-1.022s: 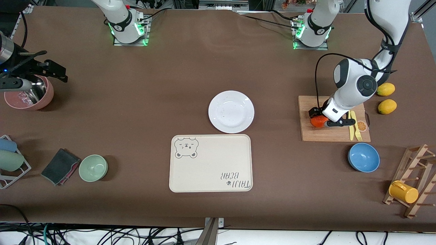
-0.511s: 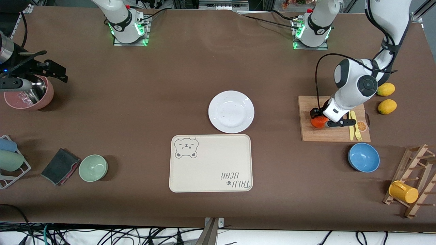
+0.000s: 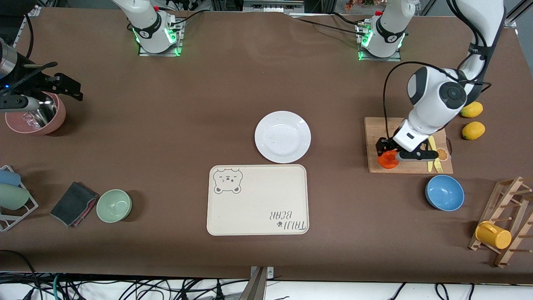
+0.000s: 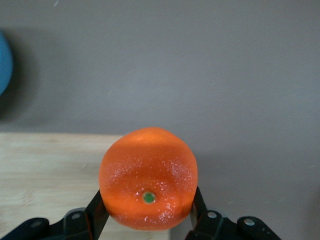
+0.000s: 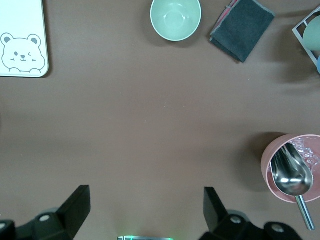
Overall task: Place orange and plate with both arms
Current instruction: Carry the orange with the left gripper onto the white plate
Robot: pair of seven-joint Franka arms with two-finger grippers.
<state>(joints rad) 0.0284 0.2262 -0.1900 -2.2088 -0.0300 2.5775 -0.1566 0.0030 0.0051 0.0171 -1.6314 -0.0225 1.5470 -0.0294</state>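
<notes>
My left gripper (image 3: 389, 156) is shut on the orange (image 3: 387, 160), a small bright orange-red fruit. It holds the orange over the corner of the wooden cutting board (image 3: 377, 129) that is nearest the front camera and the tray. In the left wrist view the orange (image 4: 148, 175) fills the space between the black fingers (image 4: 98, 212). The white plate (image 3: 282, 136) lies empty at the table's middle, next to the cream bear tray (image 3: 257, 200). My right gripper (image 3: 62, 85) waits open and empty over the table by the pink bowl, as the right wrist view (image 5: 145, 202) shows.
A yellow knife and fork (image 3: 433, 154) lie on the board. A blue bowl (image 3: 444, 192), two lemons (image 3: 472, 121) and a wooden rack with a yellow cup (image 3: 493, 234) are at the left arm's end. A pink bowl with a scoop (image 5: 292, 175), a green bowl (image 3: 114, 205) and a dark cloth (image 3: 74, 203) are at the right arm's end.
My left gripper has closed on the orange and lifted it a little above the board. The right arm has not moved.
</notes>
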